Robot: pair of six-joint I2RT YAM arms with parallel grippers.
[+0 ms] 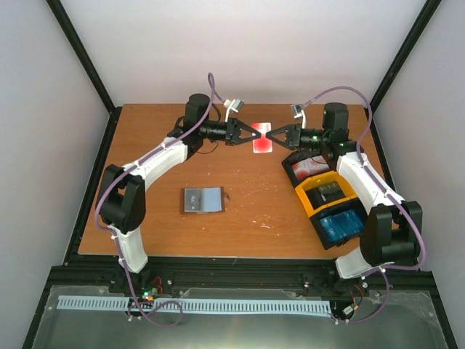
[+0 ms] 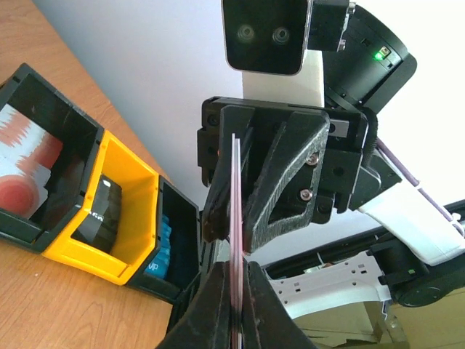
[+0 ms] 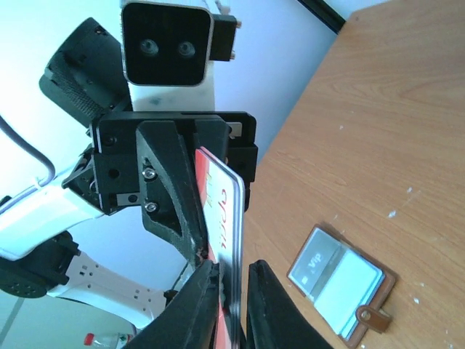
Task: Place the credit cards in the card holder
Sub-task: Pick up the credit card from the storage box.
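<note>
A red and white credit card (image 1: 262,139) is held flat above the far middle of the table, where both grippers meet tip to tip. My left gripper (image 2: 236,265) is shut on the credit card (image 2: 236,218), both fingers pressed flat on it. My right gripper (image 3: 232,267) stands slightly open around the same credit card (image 3: 221,211): the card rests against one finger, with a gap to the other. The brown card holder (image 1: 203,199) lies open on the table, grey-blue inside up, with a grey card in one side (image 3: 341,280).
Three joined trays stand at the right: a black tray (image 1: 309,169) with a red and white card, a yellow tray (image 1: 323,195) with dark cards, and a black tray (image 1: 341,225) with blue cards. White walls close in the back and sides.
</note>
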